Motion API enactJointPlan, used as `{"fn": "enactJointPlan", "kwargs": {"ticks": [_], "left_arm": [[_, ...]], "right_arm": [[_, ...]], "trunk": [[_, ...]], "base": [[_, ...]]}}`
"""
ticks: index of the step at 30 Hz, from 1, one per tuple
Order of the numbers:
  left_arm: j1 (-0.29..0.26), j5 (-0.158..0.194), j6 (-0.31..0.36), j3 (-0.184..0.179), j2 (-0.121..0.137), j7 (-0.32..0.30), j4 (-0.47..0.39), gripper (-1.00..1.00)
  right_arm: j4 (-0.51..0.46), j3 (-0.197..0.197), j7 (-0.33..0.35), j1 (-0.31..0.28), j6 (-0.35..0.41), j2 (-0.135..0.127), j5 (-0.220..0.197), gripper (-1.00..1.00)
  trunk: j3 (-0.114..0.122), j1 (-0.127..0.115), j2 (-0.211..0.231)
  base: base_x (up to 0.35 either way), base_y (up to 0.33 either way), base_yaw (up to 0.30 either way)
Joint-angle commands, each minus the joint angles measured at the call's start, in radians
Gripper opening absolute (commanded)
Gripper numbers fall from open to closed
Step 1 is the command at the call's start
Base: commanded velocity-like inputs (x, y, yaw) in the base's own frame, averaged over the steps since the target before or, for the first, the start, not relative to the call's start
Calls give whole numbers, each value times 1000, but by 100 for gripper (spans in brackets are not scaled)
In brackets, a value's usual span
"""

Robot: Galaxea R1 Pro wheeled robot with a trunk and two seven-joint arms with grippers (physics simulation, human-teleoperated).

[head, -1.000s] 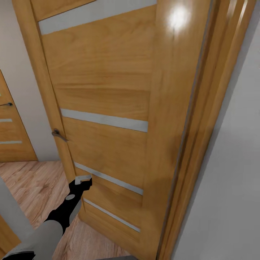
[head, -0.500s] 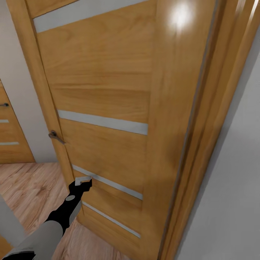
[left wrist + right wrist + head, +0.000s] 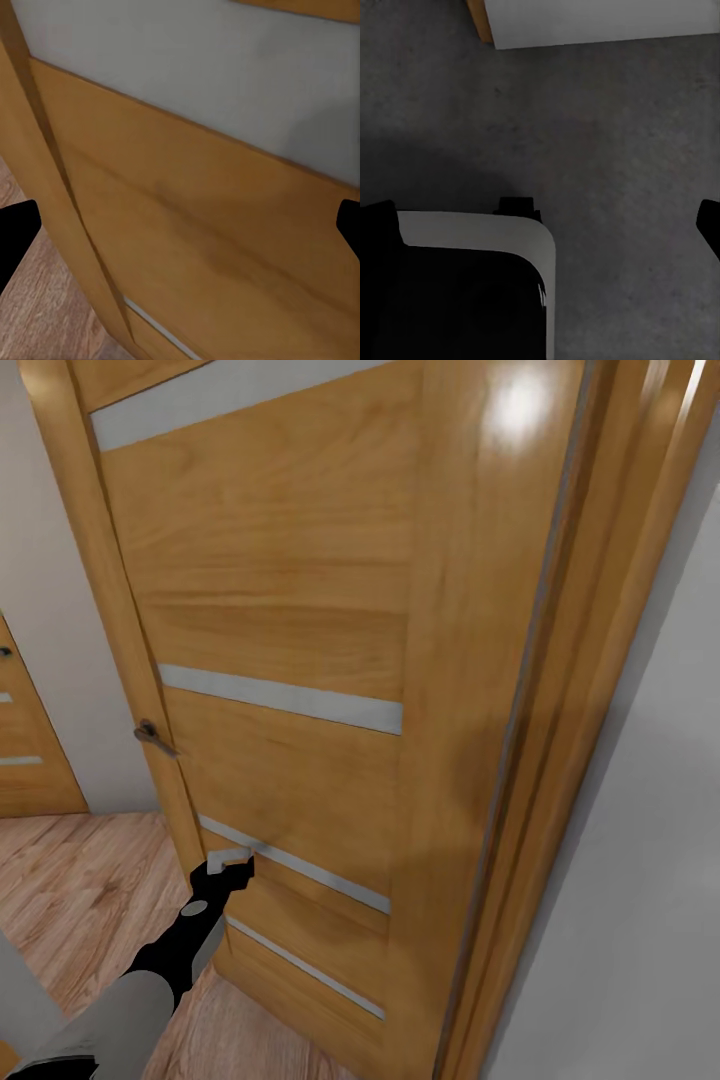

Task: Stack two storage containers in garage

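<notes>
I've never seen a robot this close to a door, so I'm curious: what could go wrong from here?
1. The left gripper sits right at the wooden door, near its edge. If the robot rolls forward, the fingers could jam or scrape against it.
2. The door handle juts out above the arm; lifting the arm might snag it.
3. The wall stands close on the other side, leaving little room to turn without bumping.

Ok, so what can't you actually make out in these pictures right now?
- Left gripper, head view: it sits against the wooden door; contact is unclear.
- Door handle, head view: small, seen edge-on, shape unclear.
- Right gripper, right wrist view: fingers cut off at the edges, over grey concrete floor; a dark and white robot part hides what is below.
</notes>
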Motion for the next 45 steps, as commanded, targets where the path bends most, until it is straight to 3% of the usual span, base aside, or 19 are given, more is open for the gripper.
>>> {"fn": "enactJointPlan", "kwargs": {"ticks": [1,45], "left_arm": [[-1,1,-3,-5,-1,-4,0,100],[-1,0,-5,-3,-1,-4,0,100]], "right_arm": [[1,1,0,-1,-3,0,0,100],[1,1,0,-1,-3,0,0,100]], "trunk": [[-1,0,-1],[-1,0,-1]], "base": [[1,0,-3],[44,0,0]]}}
